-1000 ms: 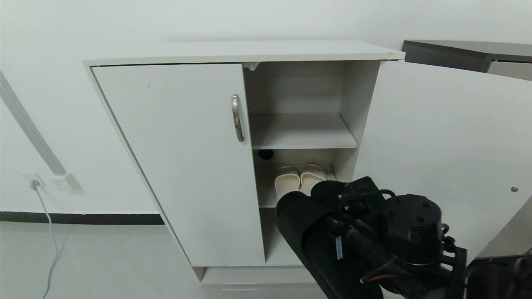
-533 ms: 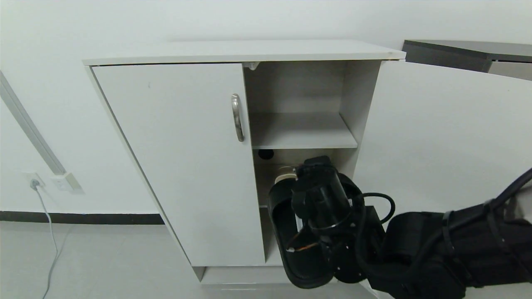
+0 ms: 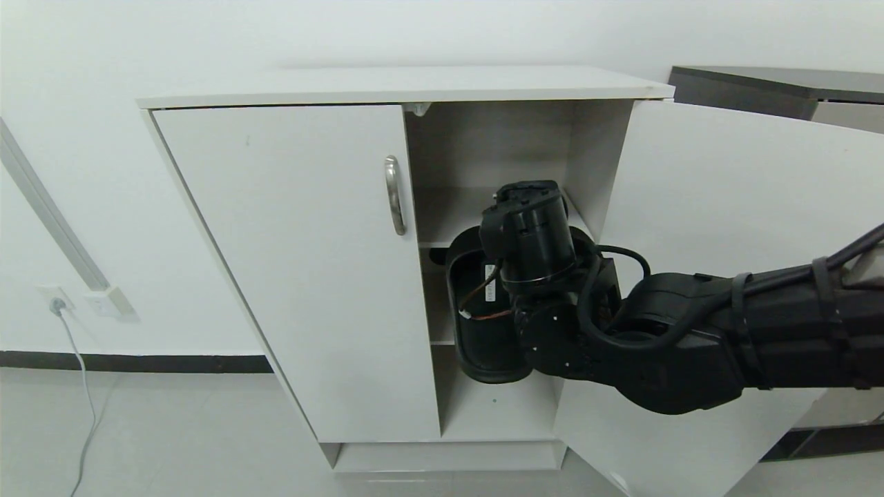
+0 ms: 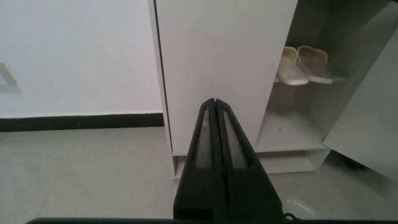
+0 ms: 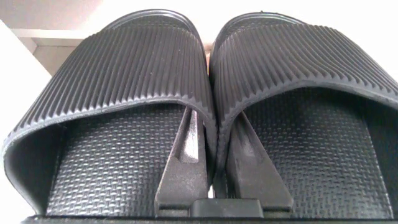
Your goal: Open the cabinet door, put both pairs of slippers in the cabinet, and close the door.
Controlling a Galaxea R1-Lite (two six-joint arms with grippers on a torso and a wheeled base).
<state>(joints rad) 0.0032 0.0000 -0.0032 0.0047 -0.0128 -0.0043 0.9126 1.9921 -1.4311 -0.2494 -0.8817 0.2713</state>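
Right gripper (image 5: 208, 134) clamped on inner edges of black slippers (image 3: 478, 324), pair held at mouth of open cabinet (image 3: 407, 83), beside swung-out door (image 3: 725, 207). Judgement: keep pair level, ease in clear of door edge, release only once soles rest flat inside. White slippers (image 4: 303, 62) sit side by side on shelf (image 4: 305, 83) above cabinet floor. Left gripper (image 4: 214, 124) fingers together, low, facing cabinet.

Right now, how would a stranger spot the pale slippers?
Find the white cabinet with its right door swung open. Inside, on the shelf just above the bottom compartment, sit the cream slippers, unlike the black pair the right gripper holds.
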